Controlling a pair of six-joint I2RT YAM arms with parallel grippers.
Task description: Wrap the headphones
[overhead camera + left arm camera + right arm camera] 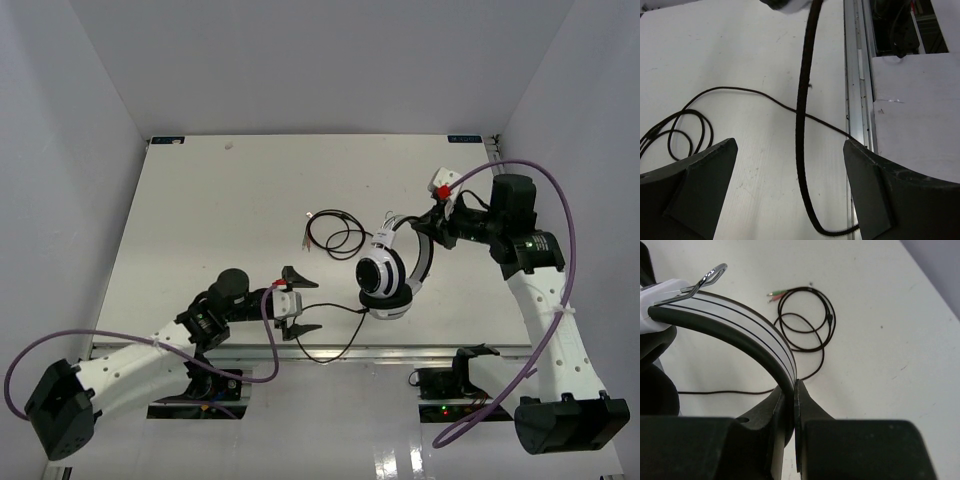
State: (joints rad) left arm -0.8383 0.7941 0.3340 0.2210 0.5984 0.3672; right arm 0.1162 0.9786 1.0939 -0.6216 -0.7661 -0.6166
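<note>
The white-and-black headphones [386,276] hang above the table by their headband [424,256]. My right gripper [433,224] is shut on the headband; in the right wrist view its fingertips [794,390] pinch the white striped band [735,320]. The thin black cable [330,357] drops from the earcups, loops near the front edge and runs back to a coil [335,236] with reddish and green plugs [775,294]. My left gripper [300,303] is open just left of the earcups. In the left wrist view the hanging cable [800,125] passes between its spread fingers [790,170] without touching them.
The table's aluminium front rail [860,75] lies close in front of the left gripper and under the cable loop. Purple robot cables [545,190] arc over the right arm. White walls close in the table on three sides.
</note>
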